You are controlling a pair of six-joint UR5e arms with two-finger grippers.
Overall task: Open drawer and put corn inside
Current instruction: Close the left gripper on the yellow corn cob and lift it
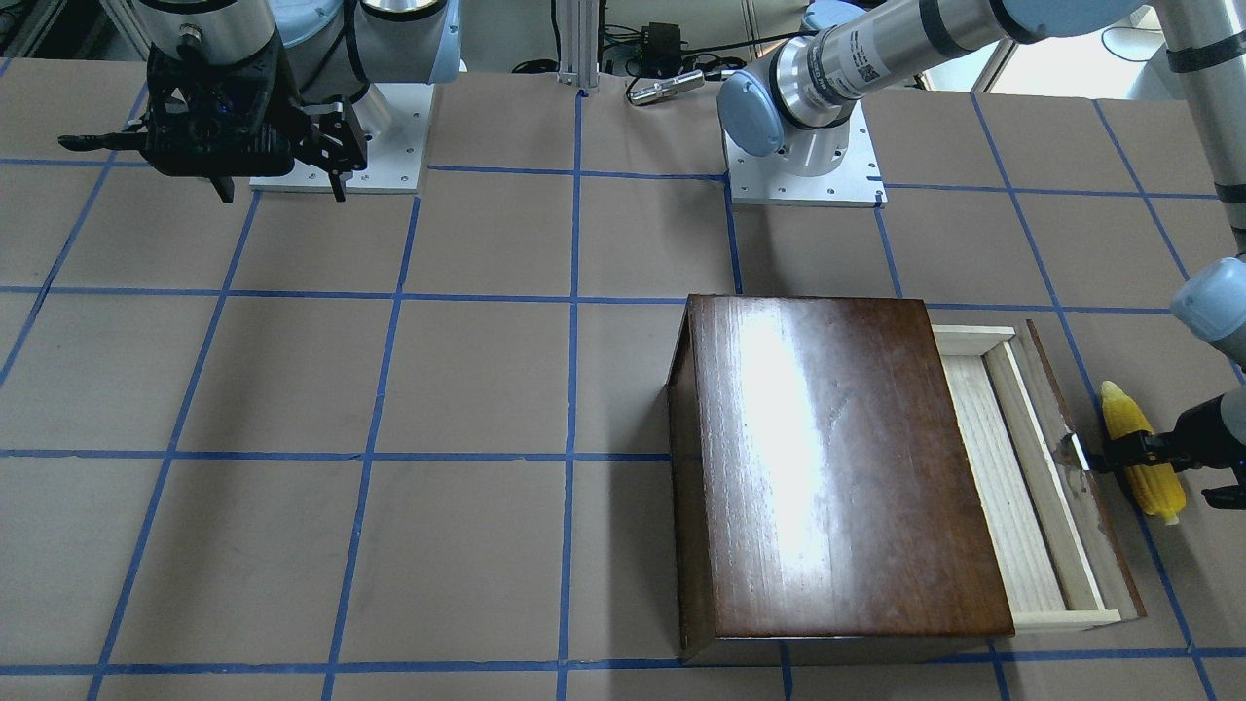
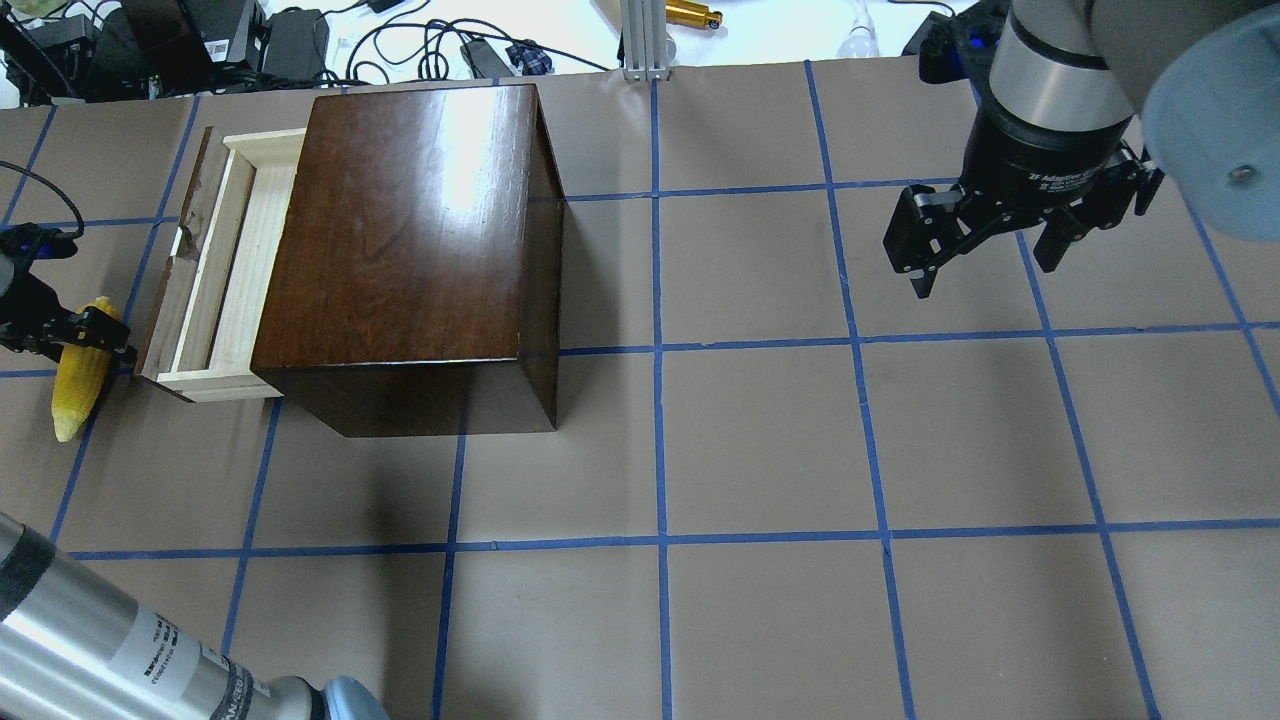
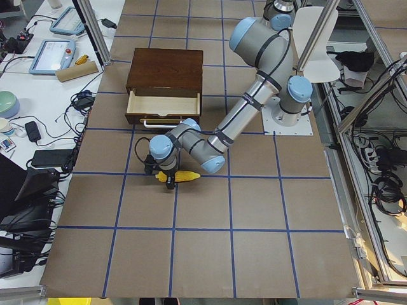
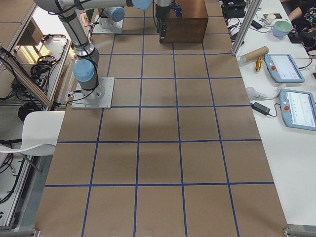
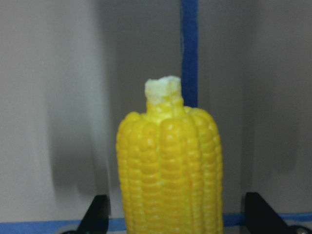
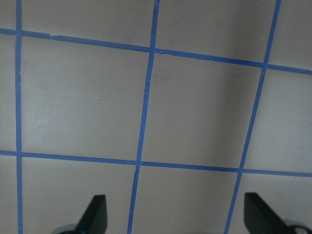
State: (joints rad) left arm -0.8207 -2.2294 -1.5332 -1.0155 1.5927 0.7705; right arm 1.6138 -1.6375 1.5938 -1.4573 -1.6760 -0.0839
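The glossy dark-brown box (image 1: 837, 467) (image 2: 400, 230) stands on the table. Its drawer (image 1: 1012, 467) (image 2: 225, 260) is pulled out, and the pale wood tray is empty. The yellow corn (image 1: 1139, 448) (image 2: 80, 380) lies on the table just outside the drawer's dark front panel. My left gripper (image 1: 1154, 458) (image 2: 70, 335) is low over the corn's middle. In the left wrist view the corn (image 5: 170, 170) sits between the two spread fingers (image 5: 100, 214), with gaps on both sides. My right gripper (image 1: 282, 195) (image 2: 985, 275) is open and empty, held above the table near its base.
Brown paper with a blue tape grid covers the table (image 2: 760, 440). Cables and power bricks (image 2: 250, 40) lie past the far edge behind the box. The arm bases (image 1: 803, 175) stand on white plates. A tablet and other items (image 3: 57, 54) lie on the side bench.
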